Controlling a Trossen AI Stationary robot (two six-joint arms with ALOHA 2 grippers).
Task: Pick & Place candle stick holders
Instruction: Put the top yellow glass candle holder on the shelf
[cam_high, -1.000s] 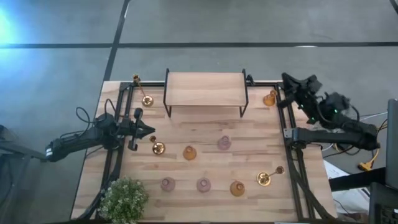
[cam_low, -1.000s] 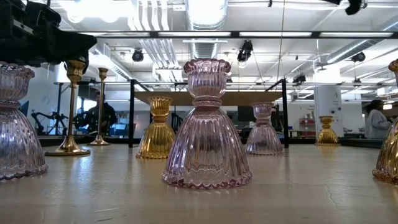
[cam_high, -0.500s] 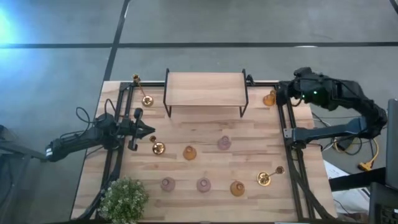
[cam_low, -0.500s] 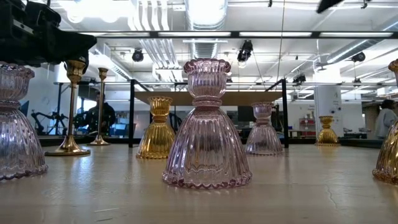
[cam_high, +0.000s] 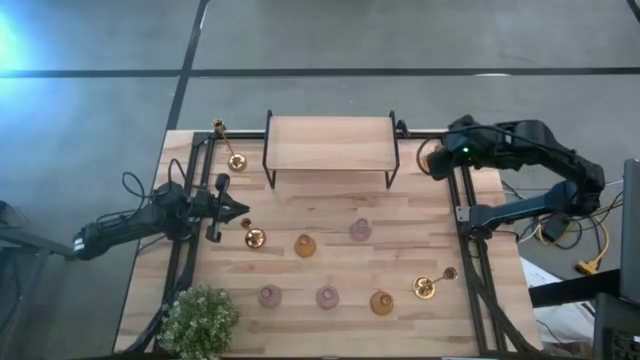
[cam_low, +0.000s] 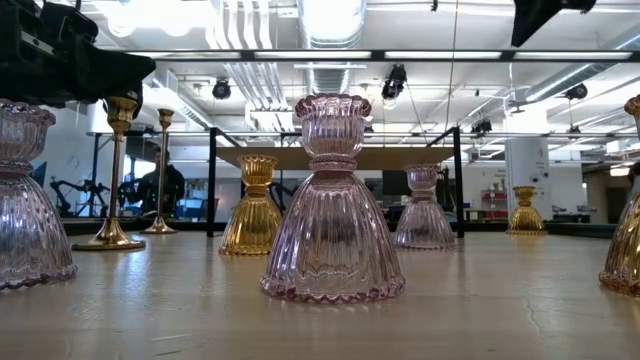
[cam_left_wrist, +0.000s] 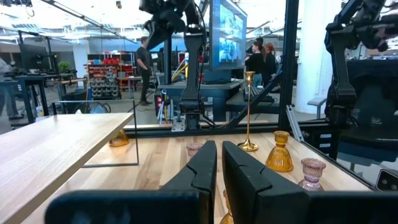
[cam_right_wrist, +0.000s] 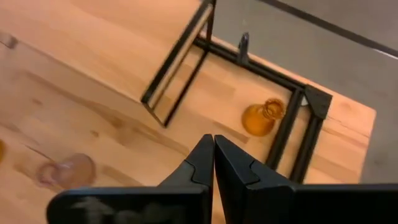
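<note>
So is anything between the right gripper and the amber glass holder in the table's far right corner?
Nothing visible. The shut right gripper hangs beside the amber bell-shaped glass holder, with only bare wooden table between them. The black-framed wooden shelf stands off to one side.

Nine candle stick holders (cam_high: 305, 245), upright, scattered

Lighting: bright, even, from overhead ceiling tubes (cam_low: 330, 20). Glare: blue-white flare at the high view's left edge; highlights on pink glass holder (cam_low: 333, 200). Shadows: soft, faint. Blur: wrist-view gripper bodies close up, out of focus.
</note>
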